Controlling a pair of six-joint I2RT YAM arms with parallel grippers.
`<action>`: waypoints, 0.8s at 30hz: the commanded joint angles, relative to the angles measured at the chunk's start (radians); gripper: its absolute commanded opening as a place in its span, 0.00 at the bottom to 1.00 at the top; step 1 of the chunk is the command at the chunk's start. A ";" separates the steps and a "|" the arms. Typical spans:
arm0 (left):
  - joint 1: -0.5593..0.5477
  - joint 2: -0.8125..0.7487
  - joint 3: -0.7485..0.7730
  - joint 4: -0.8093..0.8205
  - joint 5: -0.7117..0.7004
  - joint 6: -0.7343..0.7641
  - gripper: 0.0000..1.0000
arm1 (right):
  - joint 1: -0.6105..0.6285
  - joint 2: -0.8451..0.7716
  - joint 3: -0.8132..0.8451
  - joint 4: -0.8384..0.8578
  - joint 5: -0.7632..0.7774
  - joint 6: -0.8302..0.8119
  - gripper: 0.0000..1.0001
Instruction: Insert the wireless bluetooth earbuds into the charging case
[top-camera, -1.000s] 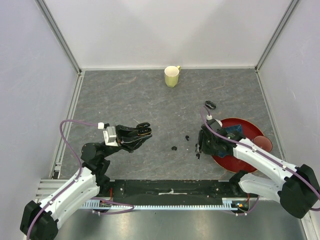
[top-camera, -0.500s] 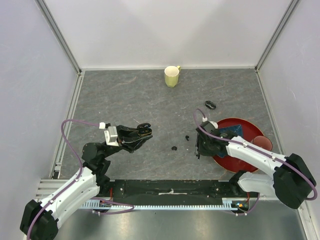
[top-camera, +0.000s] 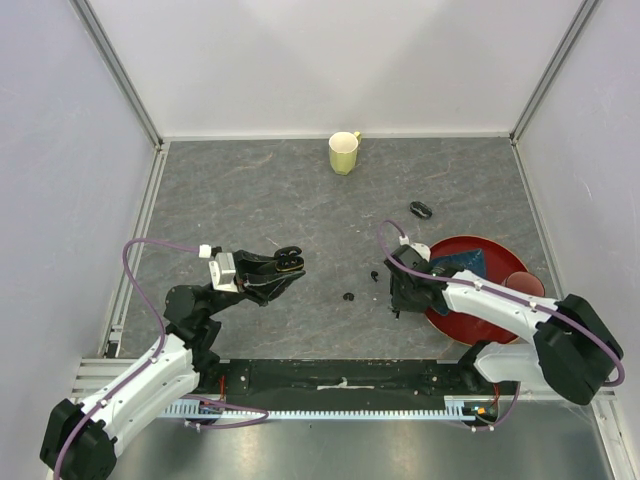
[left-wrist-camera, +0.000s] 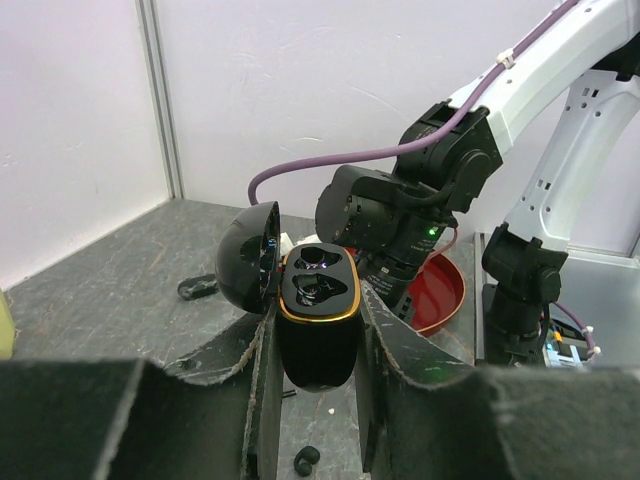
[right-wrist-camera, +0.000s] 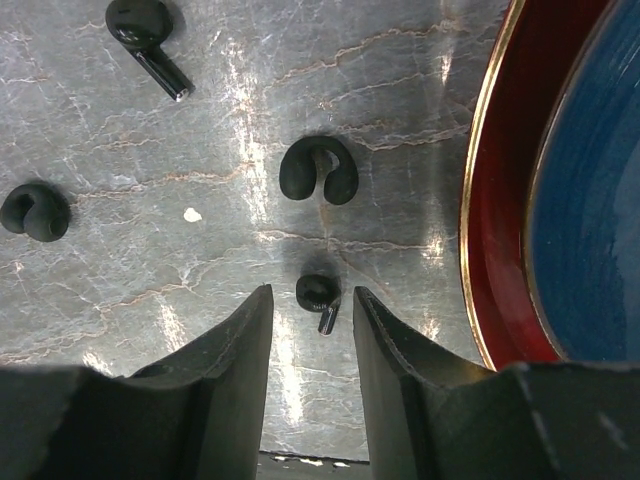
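The charging case (left-wrist-camera: 318, 322) is off the bench, upright and clamped between the left fingers (left-wrist-camera: 265, 372). Its lid (left-wrist-camera: 248, 270) is swung open to one side, and a gold rim rings the glossy dark top. A small earbud (right-wrist-camera: 318, 298) lies on the grey bench (right-wrist-camera: 150, 150) in the gap between the right fingers (right-wrist-camera: 250, 340), which stand apart. Beyond it lie three more: a C-shaped earbud (right-wrist-camera: 319, 170) nearest, a curled earbud (right-wrist-camera: 35, 211) and a stemmed earbud (right-wrist-camera: 148, 40). A red plate (right-wrist-camera: 495, 200) sits just beside the right fingers, and a yellow-green mug (top-camera: 344, 152) stands well apart at the back.
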 joint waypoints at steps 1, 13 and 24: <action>-0.004 0.001 -0.009 0.032 -0.016 -0.008 0.02 | 0.007 0.016 -0.003 0.034 0.036 0.005 0.44; -0.004 0.021 -0.009 0.044 -0.018 -0.013 0.02 | 0.008 0.041 -0.014 0.044 0.036 -0.001 0.42; -0.004 0.046 0.003 0.060 -0.025 -0.010 0.02 | 0.016 0.053 -0.005 0.036 0.027 -0.004 0.40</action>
